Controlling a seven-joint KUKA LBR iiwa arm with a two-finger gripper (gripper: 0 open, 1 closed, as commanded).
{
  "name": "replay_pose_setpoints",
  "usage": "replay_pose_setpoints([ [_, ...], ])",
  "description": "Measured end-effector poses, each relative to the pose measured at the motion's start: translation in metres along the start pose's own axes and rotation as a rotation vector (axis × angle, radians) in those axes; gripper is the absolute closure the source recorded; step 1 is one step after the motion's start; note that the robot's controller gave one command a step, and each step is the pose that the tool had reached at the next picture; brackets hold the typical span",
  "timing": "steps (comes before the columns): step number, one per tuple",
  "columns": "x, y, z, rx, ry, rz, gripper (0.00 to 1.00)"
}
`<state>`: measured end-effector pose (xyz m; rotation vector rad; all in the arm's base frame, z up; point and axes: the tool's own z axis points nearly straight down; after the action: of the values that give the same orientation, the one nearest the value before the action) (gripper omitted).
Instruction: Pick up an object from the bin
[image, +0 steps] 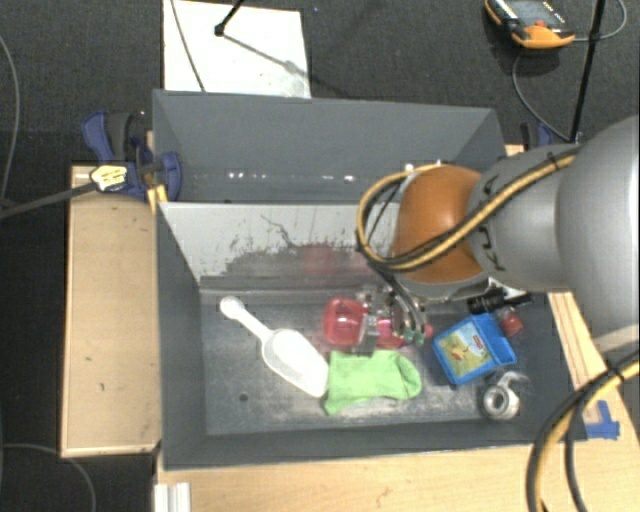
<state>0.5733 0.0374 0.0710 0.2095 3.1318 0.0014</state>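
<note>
Gripper (392, 322) was down mid-bin (240, 405), right against a red see-through cup (341, 320). Open or closed: couldn't tell. The cup sat just behind the green cloth (372, 380). Its right side was hidden by the gripper, so its long axis and heading were unclear. White scoop (290, 358) lay to the left, handle pointing up-left. Blue box (473, 350) on the right had a picture label, text unreadable.

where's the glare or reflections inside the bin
Camera view: small bright glints run in a row along the bin's back wall; lower on that wall a faint red smear mirrors the red cup below; the white scoop looks brightly lit.
</note>
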Motion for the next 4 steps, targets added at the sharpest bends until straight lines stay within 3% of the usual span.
replay_pose_setpoints([
  [2,0.002,0.000,-0.005,0.001,0.006,0.000,1.00],
  [3,0.002,0.000,-0.024,0.001,0.006,0.000,1.00],
  [4,0.000,0.000,-0.036,0.000,0.000,0.000,1.00],
])
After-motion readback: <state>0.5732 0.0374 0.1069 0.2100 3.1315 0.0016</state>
